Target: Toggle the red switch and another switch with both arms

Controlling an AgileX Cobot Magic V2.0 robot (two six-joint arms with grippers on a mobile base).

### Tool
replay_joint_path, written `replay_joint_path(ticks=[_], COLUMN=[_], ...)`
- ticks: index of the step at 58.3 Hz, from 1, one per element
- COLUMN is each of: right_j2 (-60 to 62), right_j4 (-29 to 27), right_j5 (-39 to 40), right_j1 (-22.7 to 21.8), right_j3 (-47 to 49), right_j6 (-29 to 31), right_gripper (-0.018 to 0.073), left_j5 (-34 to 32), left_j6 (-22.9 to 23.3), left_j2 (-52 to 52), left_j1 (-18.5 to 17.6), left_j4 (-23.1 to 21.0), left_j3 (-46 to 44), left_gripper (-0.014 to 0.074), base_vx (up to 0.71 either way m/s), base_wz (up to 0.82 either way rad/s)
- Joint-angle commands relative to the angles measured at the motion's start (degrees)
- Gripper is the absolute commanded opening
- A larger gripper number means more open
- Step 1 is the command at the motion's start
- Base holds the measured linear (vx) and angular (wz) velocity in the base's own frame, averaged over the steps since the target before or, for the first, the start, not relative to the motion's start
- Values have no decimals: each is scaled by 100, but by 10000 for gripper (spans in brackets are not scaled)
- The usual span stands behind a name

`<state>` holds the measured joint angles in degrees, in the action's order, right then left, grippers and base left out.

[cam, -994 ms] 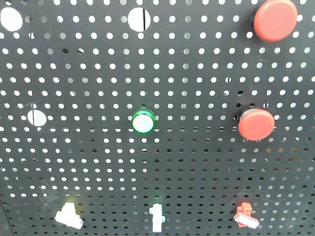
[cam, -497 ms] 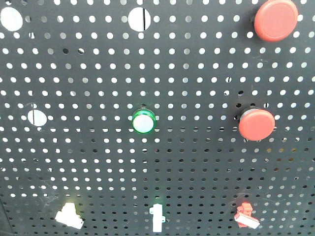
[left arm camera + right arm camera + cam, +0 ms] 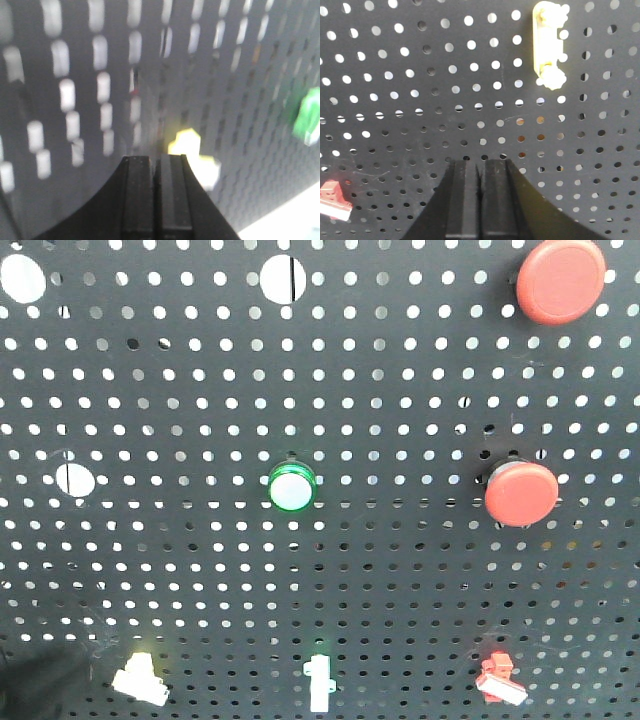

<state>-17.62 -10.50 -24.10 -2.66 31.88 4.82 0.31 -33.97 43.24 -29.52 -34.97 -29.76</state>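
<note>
Fingers of the left gripper (image 3: 157,197) are pressing together with no gap and clamping nothing. In the left wrist view we are finding the yellow-based switch (image 3: 192,157) just above and to the right of the tips. It is blurred and very near, and we cannot confirm contact. Fingers of the right gripper (image 3: 481,195) are likewise sitting together, empty. We are placing the red switch (image 3: 334,199) at the lower left edge of the right wrist view, well apart from the tips. In the front view both toggles are sitting along the bottom of the pegboard (image 3: 200,570), yellow at lower left, red at lower right. We are judging the left arm nearer its target; the right is needing a leftward shift first.
</note>
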Motion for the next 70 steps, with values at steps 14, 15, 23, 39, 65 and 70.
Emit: replay_joint_path(ticks=[14, 15, 23, 39, 65, 70], right_j2=[-114, -114, -114, -114, -726, -965], right_j4=[8, 17, 17, 12, -2051, -3210], right_j5=[372, 349, 212, 212, 108, -88], right_j1=[-19, -19, -19, -19, -19, -19], right_j3=[202, 202, 202, 202, 202, 202], right_j6=[12, 12, 12, 12, 3052, 4386], right_gripper=[-6, -6, -6, -6, -6, -6], left_j5=[-200, -146, 136, 316, 1238, 1238], left_j6=[7, 7, 7, 7, 12, 12], left_j2=[444, 468, 663, 698, 331, 110], left_j1=[-35, -35, -35, -35, -35, -35], left_j4=[-76, -76, -76, -76, -76, -76], left_j3=[-440, -440, -415, 41, 281, 281], left_gripper=[3, 3, 3, 3, 3, 3], base_vx=[0, 0, 0, 0, 0, 0], base_wz=[0, 0, 0, 0, 0, 0])
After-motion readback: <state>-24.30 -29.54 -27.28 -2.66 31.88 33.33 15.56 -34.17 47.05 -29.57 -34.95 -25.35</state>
